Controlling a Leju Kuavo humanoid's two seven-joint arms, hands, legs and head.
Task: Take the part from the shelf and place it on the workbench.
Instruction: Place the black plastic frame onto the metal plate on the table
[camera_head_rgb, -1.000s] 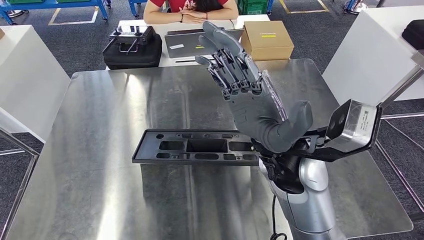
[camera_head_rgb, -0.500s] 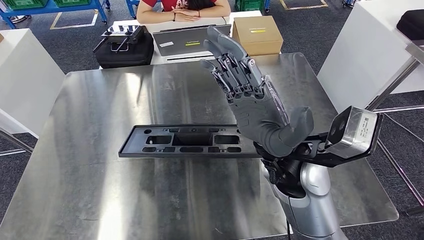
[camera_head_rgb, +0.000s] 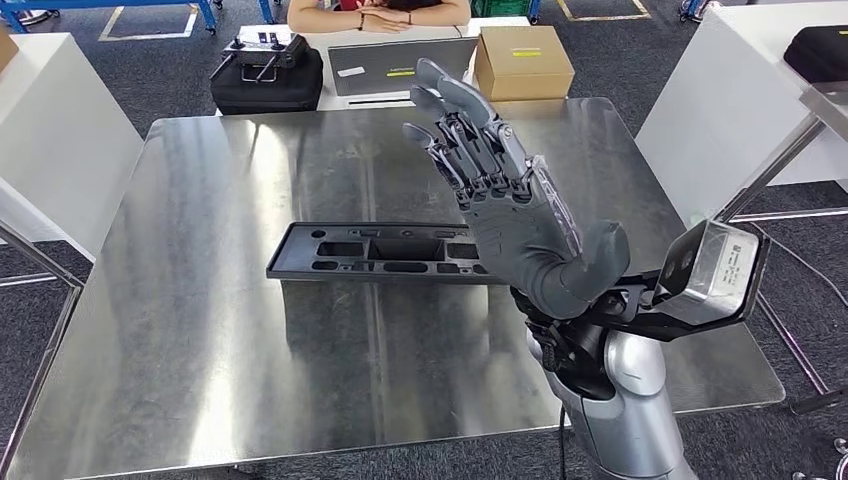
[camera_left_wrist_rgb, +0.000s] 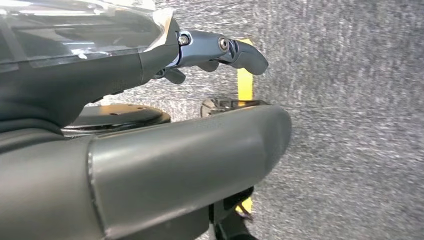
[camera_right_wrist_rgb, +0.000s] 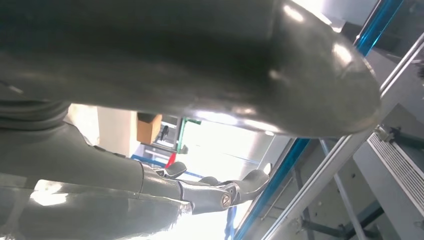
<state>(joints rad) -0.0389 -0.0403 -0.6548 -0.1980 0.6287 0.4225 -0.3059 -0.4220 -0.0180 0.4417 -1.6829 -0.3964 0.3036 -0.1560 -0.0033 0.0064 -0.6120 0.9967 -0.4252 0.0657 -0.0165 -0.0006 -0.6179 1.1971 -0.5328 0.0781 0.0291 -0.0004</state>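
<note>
With the part (camera_head_rgb: 385, 252) flat on the bench (camera_head_rgb: 200, 330), the right hand (camera_head_rgb: 510, 200) — fingers spread, empty — is already raised clear.

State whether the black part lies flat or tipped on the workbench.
Flat: the black part rests full-length on the workbench, openings facing up.

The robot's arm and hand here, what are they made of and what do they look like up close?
The right hand is dark grey, with lighter grey fingers showing bare metal linkages and a clear plate along its back. A silver box-shaped camera sits on a black bracket at the wrist. The arm is smooth silver, with a black cable below. The left hand has a thick grey thumb.
</note>
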